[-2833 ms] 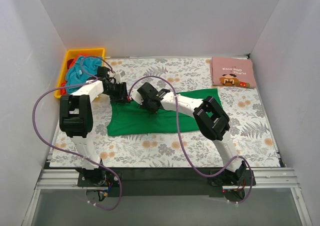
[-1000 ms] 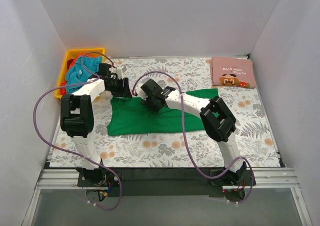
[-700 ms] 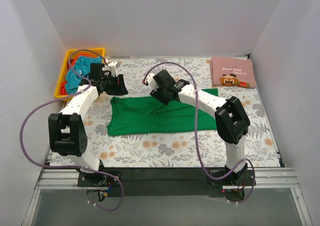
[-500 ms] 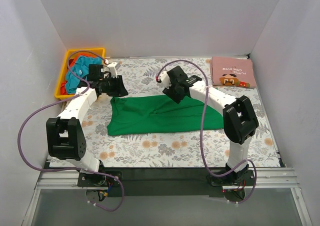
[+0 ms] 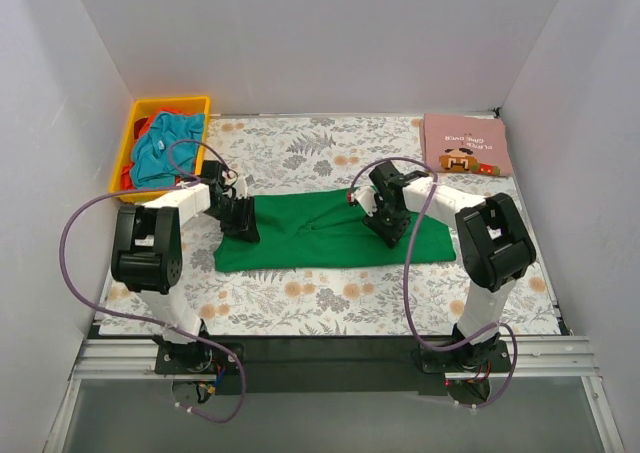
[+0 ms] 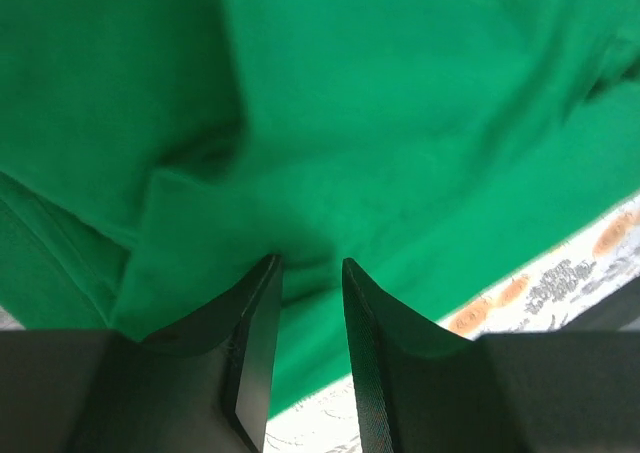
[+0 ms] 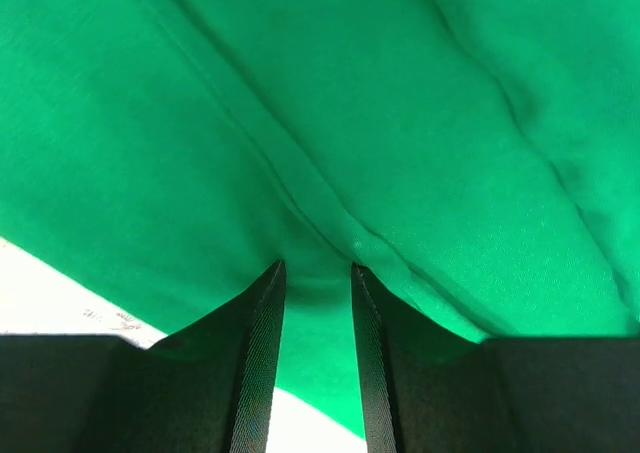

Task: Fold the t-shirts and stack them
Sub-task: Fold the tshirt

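Observation:
The bright green t-shirt (image 5: 320,238) lies on the floral cover as a long folded band. My left gripper (image 5: 241,225) is low on its left end and my right gripper (image 5: 392,229) is low on its right part. In the left wrist view the jaws (image 6: 310,263) stand a narrow gap apart, tips against the green cloth (image 6: 400,123) with nothing between them. In the right wrist view the jaws (image 7: 318,265) also stand slightly apart, tips on a fold ridge of the cloth (image 7: 400,103). The dusty pink shirt (image 5: 466,144) lies folded at the back right.
A yellow bin (image 5: 172,102) at the back left holds a teal shirt (image 5: 165,145) and a red one (image 5: 127,176). White walls close in the table on three sides. Purple cables loop from both arms.
Both grippers moved over the green shirt, spread apart, and came down toward the near side. The shirt now lies flatter and longer, and the jaws are part open.

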